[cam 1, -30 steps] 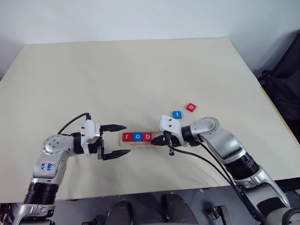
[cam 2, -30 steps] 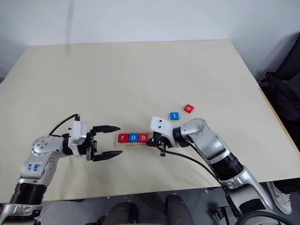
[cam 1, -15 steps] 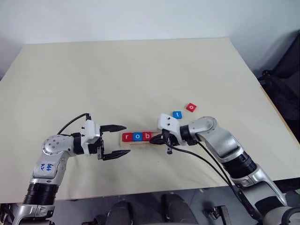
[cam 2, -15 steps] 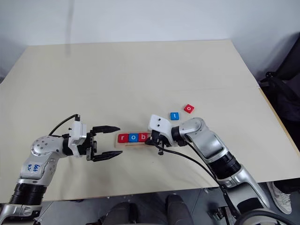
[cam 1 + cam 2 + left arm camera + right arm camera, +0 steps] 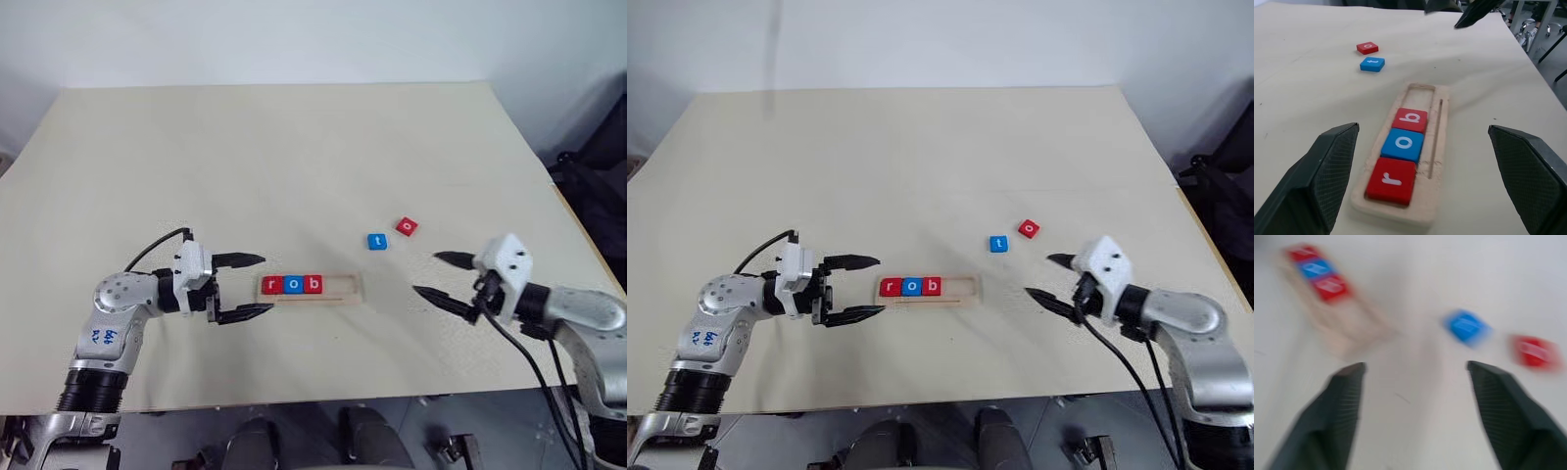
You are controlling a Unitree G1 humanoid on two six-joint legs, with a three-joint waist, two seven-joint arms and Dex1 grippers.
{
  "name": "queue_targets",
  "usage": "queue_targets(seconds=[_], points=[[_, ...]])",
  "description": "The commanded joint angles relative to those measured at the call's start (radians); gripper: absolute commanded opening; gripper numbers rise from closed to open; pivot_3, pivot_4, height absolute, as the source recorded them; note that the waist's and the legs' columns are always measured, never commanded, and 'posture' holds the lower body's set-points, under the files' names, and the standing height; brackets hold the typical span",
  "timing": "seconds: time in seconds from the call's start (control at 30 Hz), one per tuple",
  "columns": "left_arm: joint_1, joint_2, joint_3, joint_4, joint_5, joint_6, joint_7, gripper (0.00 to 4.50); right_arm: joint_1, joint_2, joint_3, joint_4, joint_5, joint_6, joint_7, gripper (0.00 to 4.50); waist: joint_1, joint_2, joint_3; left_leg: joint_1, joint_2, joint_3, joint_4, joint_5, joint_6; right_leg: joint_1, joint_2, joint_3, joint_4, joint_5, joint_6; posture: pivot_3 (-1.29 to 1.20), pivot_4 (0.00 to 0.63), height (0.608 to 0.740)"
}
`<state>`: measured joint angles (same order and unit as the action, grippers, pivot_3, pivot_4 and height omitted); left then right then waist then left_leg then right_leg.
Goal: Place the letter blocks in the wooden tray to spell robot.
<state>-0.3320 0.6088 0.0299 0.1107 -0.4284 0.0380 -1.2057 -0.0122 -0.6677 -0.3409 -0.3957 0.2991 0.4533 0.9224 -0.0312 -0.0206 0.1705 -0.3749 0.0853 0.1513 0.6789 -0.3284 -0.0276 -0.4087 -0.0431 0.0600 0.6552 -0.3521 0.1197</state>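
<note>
Tray sat near the table's front edge holding r, o, b; red o and blue t lay loose toward the right edge. Both the left gripper and the right gripper were spread open and empty. Grabbing t first might misorder the word.

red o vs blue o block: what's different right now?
1. Colour: the red o block is red; the blue o block is blue.
2. Place: the blue o block sits in the wooden tray between r and b; the red o block lies loose on the table, beside the blue t block.
3. Pose: the blue o block lines up with the tray; the red o block is turned askew.

Both are flat tiles, ungripped.
</note>
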Motion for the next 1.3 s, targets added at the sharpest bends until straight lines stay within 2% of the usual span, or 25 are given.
queue_targets(seconds=[0.03, 0.23, 0.5, 0.73, 0.93, 1.07, 1.3], points=[[-0.043, -0.007, 0.000, 0.044, 0.007, -0.028, -0.021, 4.50, 0.120, 0.033, -0.139, -0.022, 0.051, -0.121, -0.004, 4.48, 0.002, 0.000, 0.000, 0.000, 0.000, 0.000, 0.000, 0.000, 0.000, 0.000, 0.000, 0.000, 0.000, 0.000, 0.000, 0.00, 0.150, 0.740], [-0.092, -0.008, -0.006, 0.110, 0.013, -0.046, -0.052, 4.50, 0.289, 0.059, -0.216, 0.001, 0.080, -0.252, 0.013, 4.48, 0.000, 0.000, 0.000, 0.001, 0.000, 0.001, 0.001, 0.000, 0.000, 0.001, 0.000, 0.001, 0.000, 0.000, 0.001, 0.00, 0.150, 0.740], [-0.101, -0.002, 0.001, 0.117, 0.012, -0.043, -0.060, 4.50, 0.247, 0.053, -0.180, -0.012, 0.131, -0.224, -0.062, 4.48, 0.000, 0.000, 0.000, 0.003, -0.001, 0.000, 0.001, 0.000, 0.000, 0.002, 0.000, 0.002, 0.001, 0.000, 0.000, 0.00, 0.150, 0.740], [-0.080, -0.007, 0.003, 0.085, 0.012, -0.039, -0.039, 4.50, -0.037, -0.010, -0.012, 0.013, 0.136, 0.148, -0.252, 4.48, -0.002, 0.000, 0.000, 0.003, 0.000, -0.002, 0.001, 0.000, 0.000, 0.001, 0.000, 0.004, 0.003, 0.000, 0.000, 0.00, 0.150, 0.740], [-0.055, -0.014, 0.001, 0.050, 0.008, -0.036, -0.019, 4.50, -0.317, 0.020, 0.157, 0.119, 0.104, 0.383, -0.383, 4.48, -0.001, 0.000, 0.000, 0.002, 0.000, -0.002, 0.001, 0.000, 0.000, -0.001, -0.001, 0.005, 0.003, 0.000, 0.000, 0.00, 0.150, 0.740], [-0.041, -0.017, 0.002, 0.033, 0.007, -0.034, -0.011, 4.50, -0.451, 0.041, 0.254, 0.229, 0.054, 0.417, -0.413, 4.48, -0.002, 0.000, 0.000, 0.001, 0.000, -0.001, 0.001, 0.000, 0.000, -0.002, 0.000, 0.004, 0.003, 0.000, 0.000, 0.00, 0.150, 0.740], [-0.025, -0.015, 0.009, -0.003, 0.000, -0.022, 0.008, 4.50, -0.544, 0.091, 0.334, 0.344, -0.019, 0.365, -0.439, 4.48, -0.004, 0.000, 0.000, -0.001, 0.000, 0.002, 0.002, 0.000, 0.000, -0.003, -0.001, 0.003, 0.003, 0.000, 0.000, 0.00, 0.150, 0.740]])
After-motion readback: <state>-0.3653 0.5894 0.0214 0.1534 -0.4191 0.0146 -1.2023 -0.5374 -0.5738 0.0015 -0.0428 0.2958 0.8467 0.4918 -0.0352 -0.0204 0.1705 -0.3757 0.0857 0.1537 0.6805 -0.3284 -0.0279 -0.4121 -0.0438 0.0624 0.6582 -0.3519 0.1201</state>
